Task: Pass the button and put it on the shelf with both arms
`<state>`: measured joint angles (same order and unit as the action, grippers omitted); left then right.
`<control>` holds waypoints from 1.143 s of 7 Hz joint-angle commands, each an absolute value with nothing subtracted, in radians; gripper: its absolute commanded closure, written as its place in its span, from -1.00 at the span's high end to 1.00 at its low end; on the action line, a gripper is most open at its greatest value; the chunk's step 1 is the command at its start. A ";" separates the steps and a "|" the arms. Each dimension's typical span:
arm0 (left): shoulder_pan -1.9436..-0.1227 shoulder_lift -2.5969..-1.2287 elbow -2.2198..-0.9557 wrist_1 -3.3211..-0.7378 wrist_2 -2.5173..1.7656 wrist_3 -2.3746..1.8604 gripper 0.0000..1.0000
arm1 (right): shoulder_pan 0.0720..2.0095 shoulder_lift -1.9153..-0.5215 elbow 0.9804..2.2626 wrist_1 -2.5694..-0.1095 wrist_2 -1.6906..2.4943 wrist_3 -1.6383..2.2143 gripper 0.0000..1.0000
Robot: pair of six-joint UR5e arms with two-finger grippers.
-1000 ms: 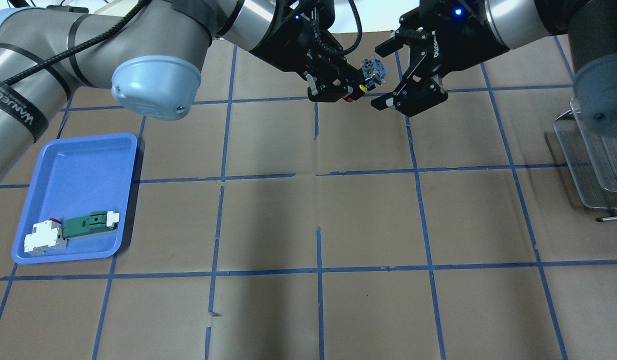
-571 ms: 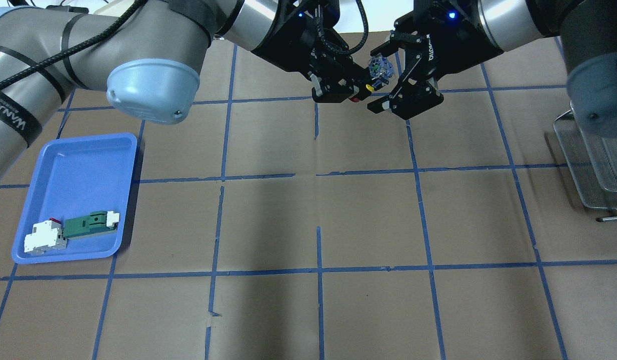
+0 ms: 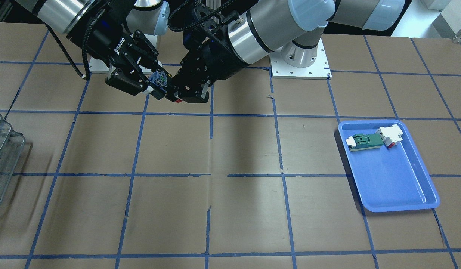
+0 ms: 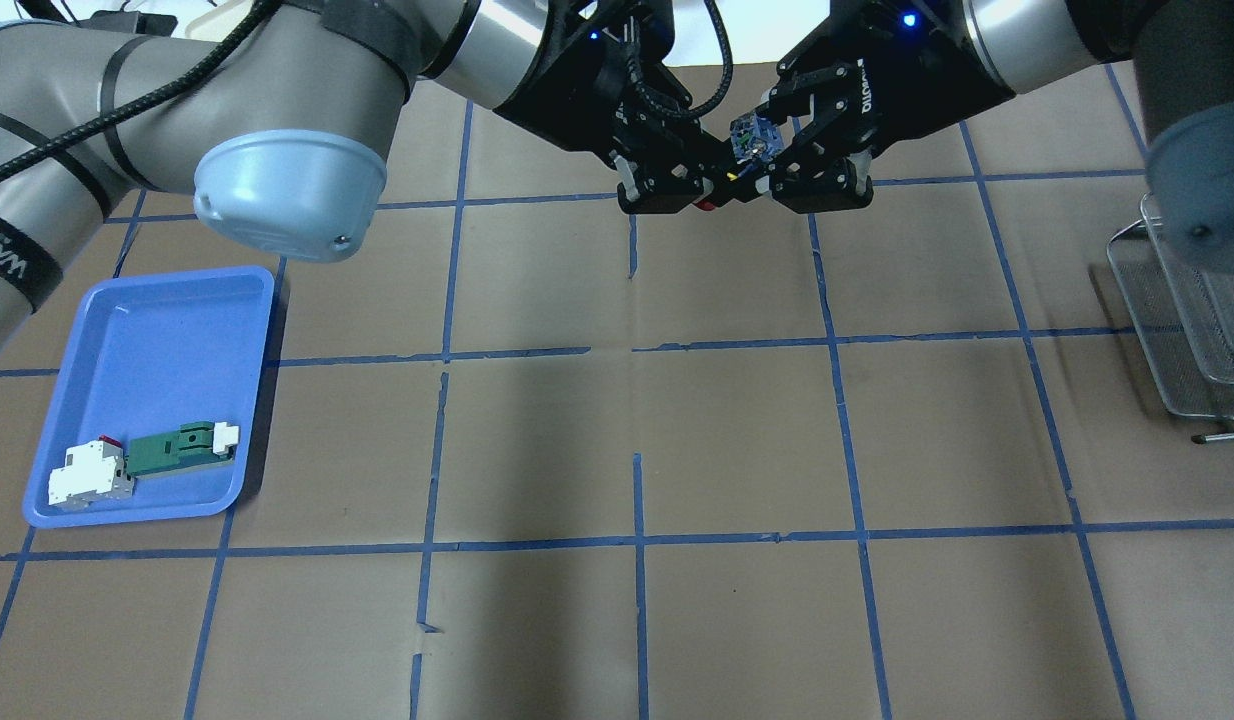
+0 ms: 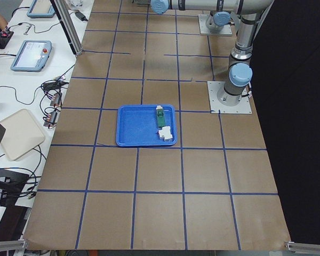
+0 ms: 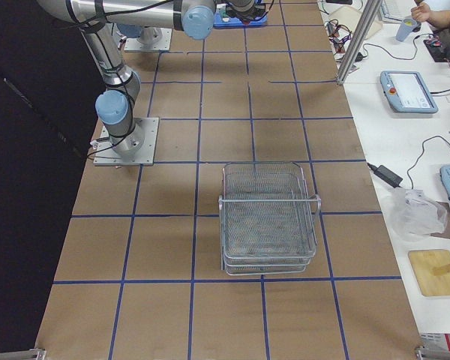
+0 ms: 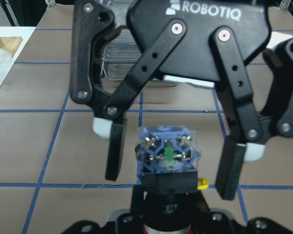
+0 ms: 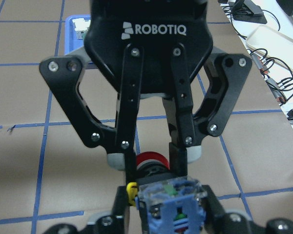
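Note:
The button point(image 4: 752, 140) is held in the air above the far middle of the table. My left gripper point(image 4: 712, 185) is shut on its black body, with the red cap toward the wrist and the bluish clear end block pointing at my right gripper point(image 4: 769, 150). The right gripper is open. In the left wrist view its fingers point(image 7: 115, 161) stand on either side of the block point(image 7: 167, 156) with small gaps. The right wrist view shows the left gripper point(image 8: 154, 165) clamped on the button point(image 8: 172, 200). The wire-mesh shelf point(image 4: 1192, 330) stands at the right edge.
A blue tray point(image 4: 157, 330) at the left holds a green-and-white connector part point(image 4: 182, 448) and a white part point(image 4: 89, 475). The shelf also shows in the exterior right view point(image 6: 268, 217). Brown paper with blue tape lines covers the table.
My right gripper has stayed at the button, where its fingers straddle the end block, and they have narrowed. My left gripper still holds the button in about the same place.

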<state>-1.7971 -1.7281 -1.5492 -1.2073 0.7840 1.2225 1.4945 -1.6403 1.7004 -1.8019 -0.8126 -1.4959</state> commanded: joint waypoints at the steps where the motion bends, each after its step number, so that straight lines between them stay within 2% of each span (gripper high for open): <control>1: -1.798 -1.710 -1.555 -1.209 0.793 1.114 0.73 | 1.494 -1.638 1.701 -1.807 -0.811 -1.499 -1.00; 2: -1.798 -1.703 -1.555 -1.207 0.823 1.105 0.81 | 1.494 -1.637 1.701 -1.807 -0.810 -1.500 -1.00; 4: -1.798 -1.695 -1.554 -1.206 0.827 1.098 0.82 | 1.494 -1.638 1.701 -1.806 -0.810 -1.499 -1.00; 6: -1.778 -1.665 -1.555 -1.212 0.851 1.082 0.73 | 1.494 -1.638 1.701 -1.807 -0.813 -1.497 -1.00; 7: -1.758 -1.651 -1.558 -1.216 1.018 1.071 0.60 | 1.491 -1.638 1.700 -1.810 -0.825 -1.496 -1.00; 8: -1.752 -1.634 -1.572 -1.230 1.101 1.039 0.58 | 1.491 -1.638 1.700 -1.810 -0.836 -1.494 -1.00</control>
